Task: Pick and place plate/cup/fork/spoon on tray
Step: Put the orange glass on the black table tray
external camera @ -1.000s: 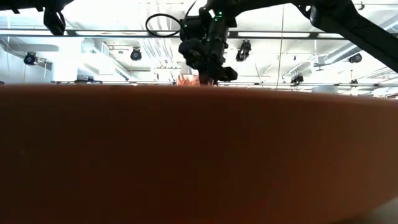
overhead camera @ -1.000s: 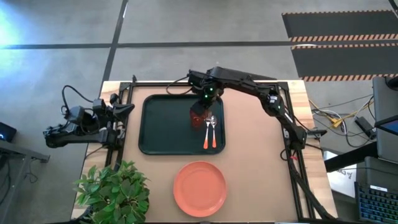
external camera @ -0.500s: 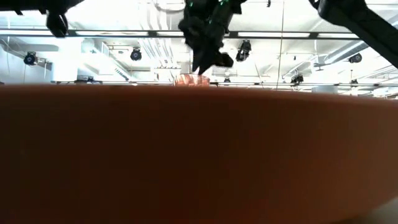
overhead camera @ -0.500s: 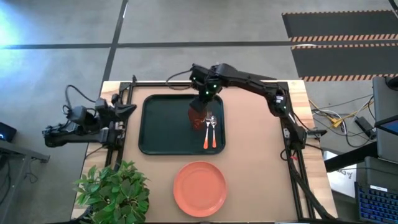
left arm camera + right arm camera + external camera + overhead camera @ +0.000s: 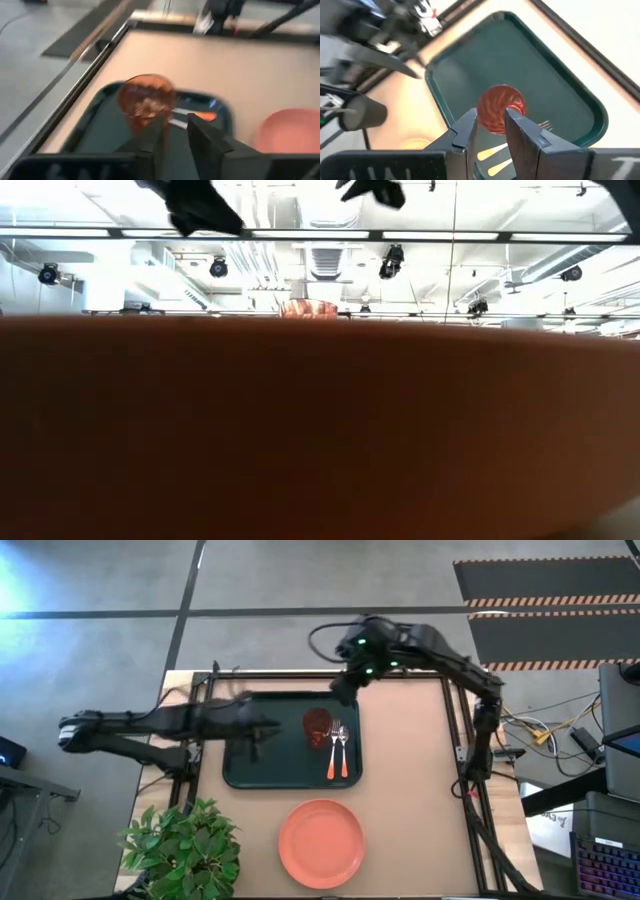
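Observation:
The red-brown cup (image 5: 317,727) stands upright on its base on the dark green tray (image 5: 250,760). The fork (image 5: 333,750) and the spoon (image 5: 345,750) lie side by side just right of the cup, flat on the tray. The salmon plate (image 5: 321,843) lies flat on the table, nearer than the tray. My right gripper (image 5: 338,692) hangs raised over the tray's far right corner, open by a narrow gap and empty. In the right wrist view the cup (image 5: 501,107) is beyond it. My left gripper (image 5: 262,730) is out over the tray's middle, left of the cup (image 5: 146,100), open by a narrow gap and empty.
A potted plant (image 5: 185,845) stands at the table's near left corner. In the low view the plate (image 5: 320,430) fills the foreground and only the cup's top (image 5: 310,309) shows above it. Bare table lies right of the tray (image 5: 410,770).
My right gripper has come off the cup, risen, and drawn back toward the far edge. The cup stays standing on the tray. My left arm has swung from the table's left edge out over the tray, toward the cup.

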Controlling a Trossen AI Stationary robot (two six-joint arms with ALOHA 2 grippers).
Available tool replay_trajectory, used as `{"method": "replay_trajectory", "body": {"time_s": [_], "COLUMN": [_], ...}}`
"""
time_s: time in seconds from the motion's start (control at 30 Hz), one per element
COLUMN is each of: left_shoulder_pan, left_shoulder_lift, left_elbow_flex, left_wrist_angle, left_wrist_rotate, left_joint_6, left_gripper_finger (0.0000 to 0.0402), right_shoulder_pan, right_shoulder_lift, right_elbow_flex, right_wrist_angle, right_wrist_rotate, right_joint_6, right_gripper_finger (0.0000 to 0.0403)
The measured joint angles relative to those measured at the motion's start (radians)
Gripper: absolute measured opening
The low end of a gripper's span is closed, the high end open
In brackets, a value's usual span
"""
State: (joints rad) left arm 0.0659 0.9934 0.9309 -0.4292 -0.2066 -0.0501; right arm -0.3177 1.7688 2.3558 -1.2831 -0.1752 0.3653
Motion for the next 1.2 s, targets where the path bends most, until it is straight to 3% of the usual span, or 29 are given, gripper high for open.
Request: {"method": "replay_trajectory", "body": {"time_s": [0.2, 0.4, 0.67, 0.93, 1.2], "left_shoulder_pan": [0.098, 0.199, 0.264, 0.315, 0.316], "left_shoulder_lift": [0.244, 0.417, 0.541, 0.579, 0.622], "left_elbow_flex": [0.257, 0.423, 0.501, 0.503, 0.503], "left_wrist_angle": [-0.139, -0.158, -0.226, -0.339, -0.328], "left_wrist_rotate": [0.028, 0.249, 0.258, 0.262, 0.322], "left_joint_6": [0.056, 0.034, 0.059, 0.056, 0.039], "left_gripper_finger": [0.0145, 0.0168, 0.0169, 0.0169, 0.0169], "right_shoulder_pan": [0.006, 0.006, 0.006, 0.006, 0.006], "right_shoulder_lift": [-0.095, -0.15, -0.193, -0.206, -0.206], "right_elbow_flex": [0.0, 0.0, 0.0, 0.0, 0.0], "right_wrist_angle": [-0.002, -0.041, -0.095, -0.104, -0.104], "right_wrist_rotate": [0.004, 0.004, 0.002, -0.007, -0.007], "right_joint_6": [-0.019, -0.042, -0.053, -0.081, -0.096], "right_gripper_finger": [0.0086, 0.0086, 0.0086, 0.0086, 0.0086]}}
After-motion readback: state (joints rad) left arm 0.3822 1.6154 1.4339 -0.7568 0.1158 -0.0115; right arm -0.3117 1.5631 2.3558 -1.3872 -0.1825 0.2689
